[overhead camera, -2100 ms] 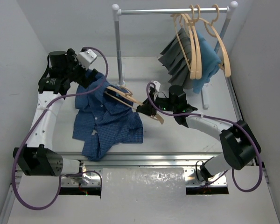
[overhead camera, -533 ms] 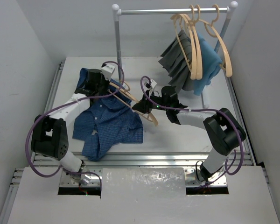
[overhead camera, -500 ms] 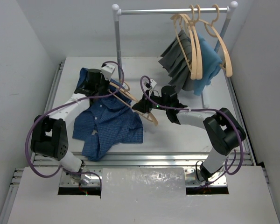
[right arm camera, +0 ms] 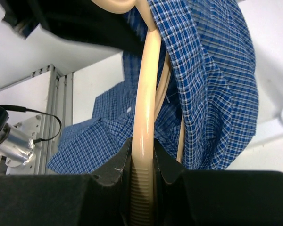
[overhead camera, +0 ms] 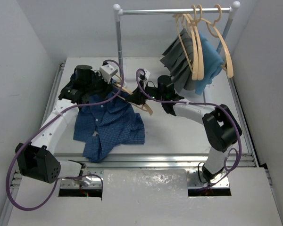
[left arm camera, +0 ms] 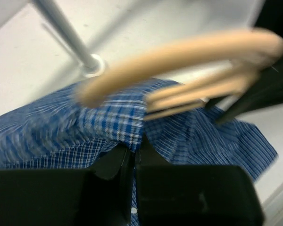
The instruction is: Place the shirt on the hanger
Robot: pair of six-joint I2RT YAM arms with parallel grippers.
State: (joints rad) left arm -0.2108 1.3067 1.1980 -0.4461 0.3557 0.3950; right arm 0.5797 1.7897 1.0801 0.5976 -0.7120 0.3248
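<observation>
— Gripping hanger [right arm camera: 147, 84] tight in right claw [right arm camera: 144, 153], pinching shirt [left arm camera: 56, 136] in left claw [left arm camera: 134, 157], mostly heaped on worktop [overhead camera: 179, 136]?
— Yes, might slide off hanger arm if tugged too hard or let go early

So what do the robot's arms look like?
The left arm and right arm are smooth white tubes with chunky black round joints. A floppy purple cable loops along each. The fingers are black.
</observation>
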